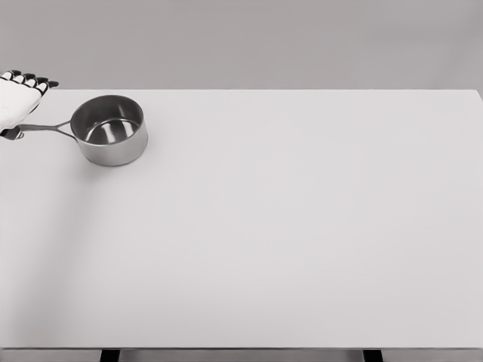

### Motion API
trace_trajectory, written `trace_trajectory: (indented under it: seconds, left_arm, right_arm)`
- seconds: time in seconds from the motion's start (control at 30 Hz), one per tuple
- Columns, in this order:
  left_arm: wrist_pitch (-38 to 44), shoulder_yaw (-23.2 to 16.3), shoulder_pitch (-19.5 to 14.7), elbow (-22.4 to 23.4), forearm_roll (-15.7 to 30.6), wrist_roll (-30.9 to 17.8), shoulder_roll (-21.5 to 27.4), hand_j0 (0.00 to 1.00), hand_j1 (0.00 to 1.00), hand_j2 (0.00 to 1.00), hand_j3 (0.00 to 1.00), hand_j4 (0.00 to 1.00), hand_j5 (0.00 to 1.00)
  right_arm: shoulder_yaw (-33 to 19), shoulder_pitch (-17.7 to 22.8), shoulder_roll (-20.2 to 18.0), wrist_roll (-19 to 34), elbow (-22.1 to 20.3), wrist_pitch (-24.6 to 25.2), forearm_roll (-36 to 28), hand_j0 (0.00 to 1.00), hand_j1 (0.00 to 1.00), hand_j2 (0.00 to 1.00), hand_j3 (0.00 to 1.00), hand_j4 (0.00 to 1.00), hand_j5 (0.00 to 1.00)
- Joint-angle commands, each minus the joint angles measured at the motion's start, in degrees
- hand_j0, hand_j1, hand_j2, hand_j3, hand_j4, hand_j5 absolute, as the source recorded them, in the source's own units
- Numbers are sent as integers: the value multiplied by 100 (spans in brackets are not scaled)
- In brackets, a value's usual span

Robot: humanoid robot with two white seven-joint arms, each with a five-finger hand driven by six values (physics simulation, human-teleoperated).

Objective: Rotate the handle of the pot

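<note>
The pot stands upright at the far left of the table, its thin handle pointing left toward the picture's edge. The left hand sits at that edge over the handle's outer end, fingers extended with dark fingertips in a row. The thumb seems to be under or beside the handle tip, but I cannot tell whether it has a real grip or only touches it. The right arm is not in view.

To turn the handle well, the hand probably needs firm contact near the tip, where leverage is best. The sweep should be a smooth arc about the pot's centre, so the pot pivots in place instead of sliding or tipping.
</note>
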Motion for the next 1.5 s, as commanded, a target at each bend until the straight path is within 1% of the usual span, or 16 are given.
trace_trajectory:
  seconds: [0.0, 0.33, 0.4, 0.6, 0.97, 1.1, 1.43, 1.47]
  left_arm:
    - [-3, 4, 0, 0, -19, 3, 6, 100, 100, 100, 100, 100, 100]
    - [-3, 4, -44, 53, -80, 3, -82, 100, 100, 100, 100, 100, 100]
    - [-3, 4, -105, 79, -89, 3, -91, 100, 100, 100, 100, 100, 100]
    - [-3, 4, -105, 114, -80, 21, -108, 100, 100, 100, 100, 100, 100]
    - [-56, -13, 9, -62, -10, 47, -38, 100, 100, 100, 100, 100, 100]
    - [-223, -5, 62, -88, 131, 47, -29, 100, 100, 100, 100, 100, 100]
    - [-249, 13, 149, -97, 139, 38, -20, 100, 100, 100, 100, 100, 100]
    - [-389, 30, 149, -97, 148, 38, -20, 100, 100, 100, 100, 100, 100]
  right_arm:
    - [-1, 0, -1, 2, 0, -2, 3, 100, 100, 100, 100, 100, 100]
    - [-1, 0, -1, 2, 0, -2, 3, 100, 100, 100, 100, 100, 100]
    - [-1, 0, -1, 2, 0, -2, 3, 100, 100, 100, 100, 100, 100]
    - [-1, 0, -1, 2, 0, -2, 3, 100, 100, 100, 100, 100, 100]
    - [-1, 0, -1, 2, 0, -2, 3, 100, 100, 100, 100, 100, 100]
    - [-1, 0, -1, 2, 0, -2, 3, 100, 100, 100, 100, 100, 100]
    - [-1, 0, -1, 10, 0, -2, 3, 100, 100, 100, 100, 100, 100]
    - [-1, 0, -1, 10, 0, -2, 3, 100, 100, 100, 100, 100, 100]
